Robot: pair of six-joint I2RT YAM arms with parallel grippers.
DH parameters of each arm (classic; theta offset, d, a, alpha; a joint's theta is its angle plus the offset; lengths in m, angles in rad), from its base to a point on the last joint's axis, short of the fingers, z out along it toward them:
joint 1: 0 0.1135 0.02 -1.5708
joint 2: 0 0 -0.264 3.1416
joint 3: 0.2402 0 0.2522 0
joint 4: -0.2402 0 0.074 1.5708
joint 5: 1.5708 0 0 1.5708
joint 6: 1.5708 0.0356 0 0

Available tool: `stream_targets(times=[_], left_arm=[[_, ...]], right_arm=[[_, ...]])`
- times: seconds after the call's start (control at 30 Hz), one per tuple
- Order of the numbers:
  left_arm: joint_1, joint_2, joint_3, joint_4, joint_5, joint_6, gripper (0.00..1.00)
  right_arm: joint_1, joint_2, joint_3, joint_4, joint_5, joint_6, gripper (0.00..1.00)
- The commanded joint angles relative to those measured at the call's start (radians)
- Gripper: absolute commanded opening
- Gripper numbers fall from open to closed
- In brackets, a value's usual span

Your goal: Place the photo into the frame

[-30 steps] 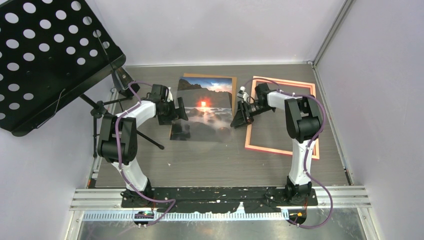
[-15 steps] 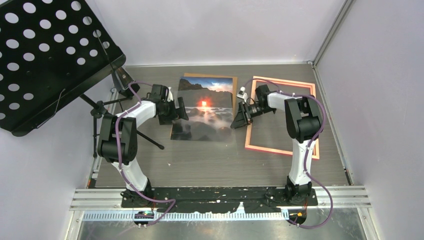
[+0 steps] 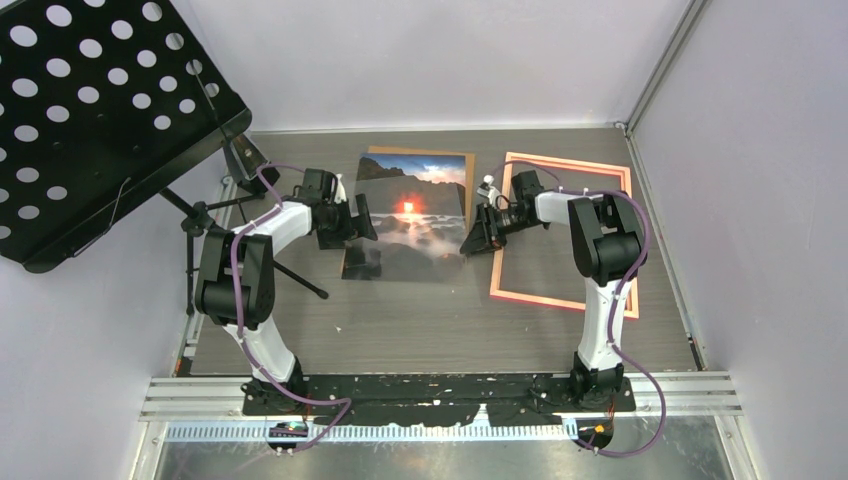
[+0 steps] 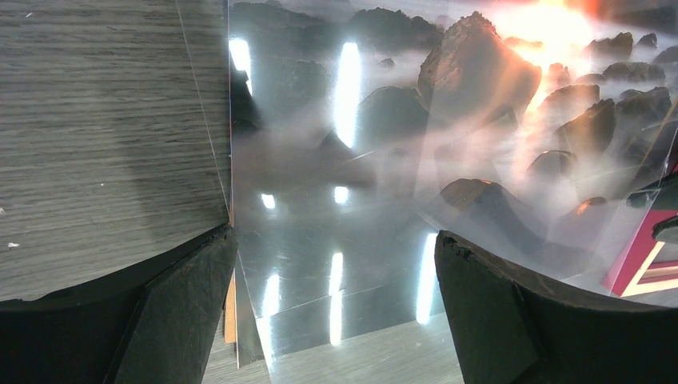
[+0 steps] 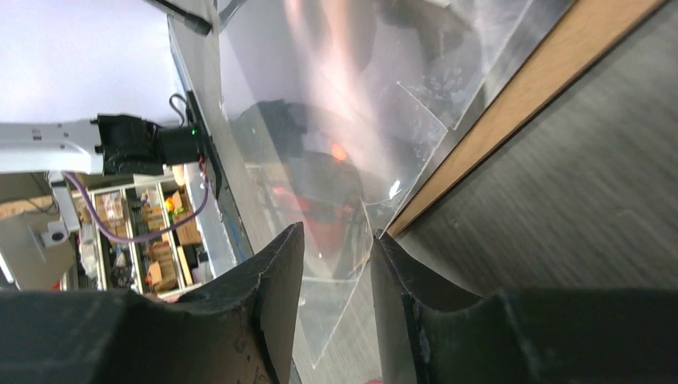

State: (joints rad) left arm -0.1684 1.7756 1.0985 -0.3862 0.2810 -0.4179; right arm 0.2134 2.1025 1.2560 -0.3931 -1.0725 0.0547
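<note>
Left tool [image 4: 332, 240] is released, fingers wide, with the photo [image 3: 405, 215] just ahead on the desk [image 3: 400, 320]. Right tool [image 5: 336, 236] is narrowed around the photo's edge; I cannot tell whether it is grasping.

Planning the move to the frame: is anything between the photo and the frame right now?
Only the right hand: it sits at the right edge of the photo, in the gap before the left rail of the frame. A clear sheet also appears to lie over the photo. Nothing else visible stands in that gap.
</note>
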Motion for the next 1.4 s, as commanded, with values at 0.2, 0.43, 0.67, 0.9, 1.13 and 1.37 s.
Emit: stream_targets(times=[0.2, 0.43, 0.67, 0.9, 1.13, 1.37], left_arm=[[-0.016, 0.059, -0.055, -0.038, 0.064, -0.028, 0.99], [-0.016, 0.058, -0.055, -0.039, 0.061, -0.026, 0.99], [-0.017, 0.058, -0.058, -0.039, 0.061, -0.026, 0.99], [-0.016, 0.059, -0.058, -0.039, 0.061, -0.030, 0.99], [-0.016, 0.054, -0.058, -0.038, 0.061, -0.031, 0.99], [-0.017, 0.053, -0.058, -0.036, 0.058, -0.030, 0.99]], right_arm=[[0.018, -0.054, -0.011, 0.243, -0.067, 0.159, 0.40], [0.016, -0.078, -0.084, 0.449, -0.127, 0.277, 0.39], [0.005, -0.117, -0.172, 0.583, -0.037, 0.440, 0.38], [-0.003, -0.135, -0.187, 0.453, 0.107, 0.449, 0.38], [-0.004, -0.134, -0.241, 0.539, 0.106, 0.572, 0.38], [-0.009, -0.149, -0.297, 0.625, 0.120, 0.679, 0.37]])
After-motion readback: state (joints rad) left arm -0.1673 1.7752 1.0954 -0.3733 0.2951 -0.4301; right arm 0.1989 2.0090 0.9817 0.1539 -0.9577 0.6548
